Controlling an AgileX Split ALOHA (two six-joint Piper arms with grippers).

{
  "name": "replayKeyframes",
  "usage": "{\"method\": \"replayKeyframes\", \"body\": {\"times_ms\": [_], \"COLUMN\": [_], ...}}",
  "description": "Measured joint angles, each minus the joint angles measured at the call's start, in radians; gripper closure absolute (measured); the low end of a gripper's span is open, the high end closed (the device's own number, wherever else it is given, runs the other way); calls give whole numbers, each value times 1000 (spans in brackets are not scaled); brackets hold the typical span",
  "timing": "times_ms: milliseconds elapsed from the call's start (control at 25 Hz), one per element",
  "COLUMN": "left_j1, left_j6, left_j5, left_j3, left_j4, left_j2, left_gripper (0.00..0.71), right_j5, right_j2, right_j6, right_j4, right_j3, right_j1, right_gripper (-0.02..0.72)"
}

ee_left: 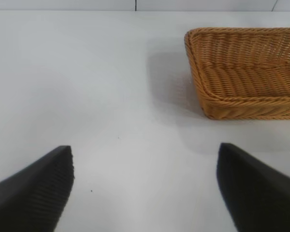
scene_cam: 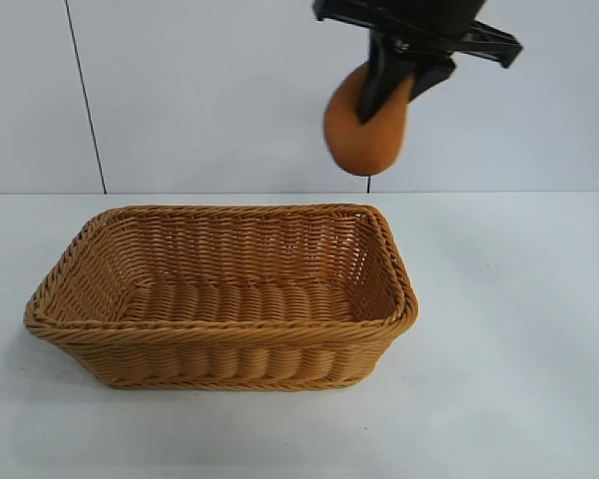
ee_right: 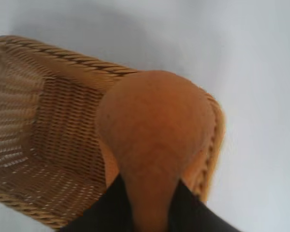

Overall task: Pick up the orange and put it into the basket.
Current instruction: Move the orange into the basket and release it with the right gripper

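Right gripper (scene_cam: 389, 95) clamps the orange (scene_cam: 364, 135) high above the basket's (scene_cam: 230, 334) right end. Pickup done; I judge only lowering and release remain. Left gripper (ee_left: 145, 186) idles wide open, empty, over counter (ee_left: 87, 87).

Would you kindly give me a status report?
Right gripper shut on orange, high above basket's right end. Left gripper open, over bare table beside basket. Nothing in the way.
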Motion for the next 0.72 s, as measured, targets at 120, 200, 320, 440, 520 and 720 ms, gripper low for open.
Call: {"method": "replayKeyframes", "body": {"times_ms": [120,200,320,440,520,720], "left_j1": [0,0,0,0,0,0], "left_j6": [0,0,0,0,0,0], "left_j5": [0,0,0,0,0,0], "left_j3": [0,0,0,0,0,0], "left_j4": [0,0,0,0,0,0], "left_j2": [0,0,0,0,0,0], "left_gripper": [129,129,129,129,129,129], "right_j5": [-28,-51,-102,-148,-150,-151], "right_j2": [65,121,201,254,261,258], "right_j6": [7,7,7,8,8,8], "right_j4": [0,-1,-4,-7,2,13], "right_j3": [0,0,0,0,0,0], "right_j1": [23,29,29,29,29,29], "right_gripper": [657,657,657,657,636,296]}}
